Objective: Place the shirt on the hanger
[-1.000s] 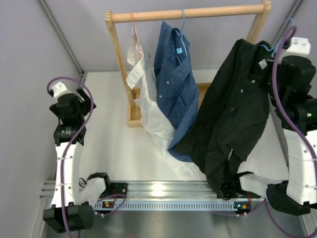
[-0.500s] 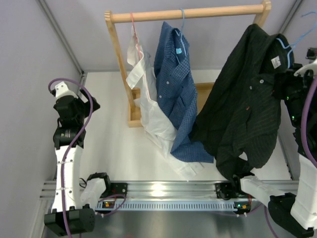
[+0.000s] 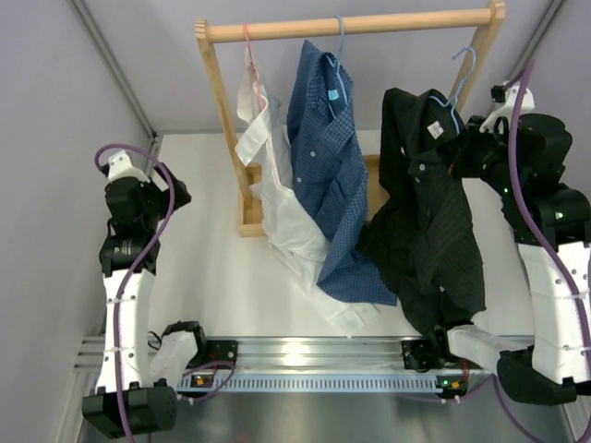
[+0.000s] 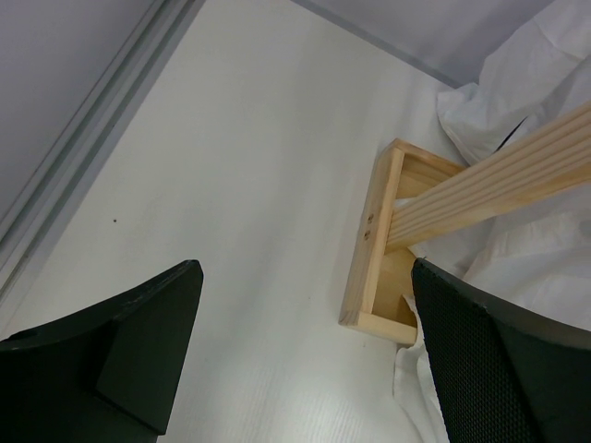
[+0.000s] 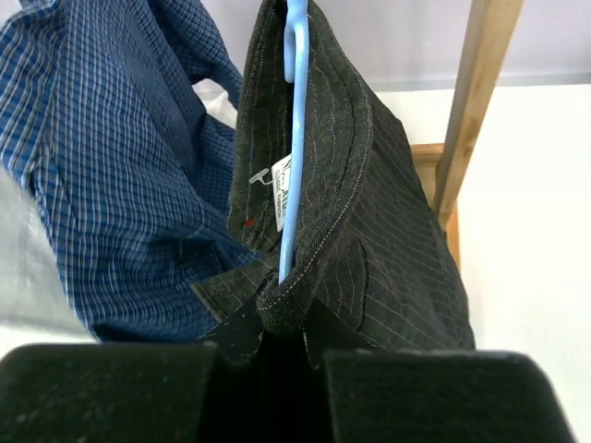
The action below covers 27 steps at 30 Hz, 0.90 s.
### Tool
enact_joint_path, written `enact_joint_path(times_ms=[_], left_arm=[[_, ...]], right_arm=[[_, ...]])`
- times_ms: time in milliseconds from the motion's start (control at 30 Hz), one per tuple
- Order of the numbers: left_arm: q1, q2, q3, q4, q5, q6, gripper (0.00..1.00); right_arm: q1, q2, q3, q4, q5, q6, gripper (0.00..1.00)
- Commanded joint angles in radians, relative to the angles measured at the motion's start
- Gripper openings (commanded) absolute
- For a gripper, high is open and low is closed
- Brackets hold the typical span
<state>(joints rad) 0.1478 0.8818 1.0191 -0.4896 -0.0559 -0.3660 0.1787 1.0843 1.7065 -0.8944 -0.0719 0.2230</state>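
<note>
Top external view: you have the shirt (image 3: 429, 221) at right of centre, long axis running top to bottom of the frame, collar up, hem down by the near rail. The hanger (image 3: 459, 85) sits inside the collar, its hook pointing to the upper right, just below the wooden rack (image 3: 351, 25) bar. Your right gripper (image 3: 464, 152) is clenched on the collar fabric; the right wrist view shows the hanger (image 5: 294, 138) running upright into that pinch. Your left gripper (image 4: 305, 323) is spread wide, grasping nothing, at the left.
</note>
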Motion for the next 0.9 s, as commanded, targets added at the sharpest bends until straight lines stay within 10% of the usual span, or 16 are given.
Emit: enact_joint_path(times_ms=[0,867], left_arm=[[0.006,-0.001,0.001,0.06,0.024,0.012,0.98],[0.006,-0.034,-0.004,0.062,0.051,0.022,0.98]], right_arm=[[-0.015,0.037,0.047,0.137,-0.02,0.078,0.0],[-0.002,0.41,0.501,0.043,0.092,-0.07,0.0]])
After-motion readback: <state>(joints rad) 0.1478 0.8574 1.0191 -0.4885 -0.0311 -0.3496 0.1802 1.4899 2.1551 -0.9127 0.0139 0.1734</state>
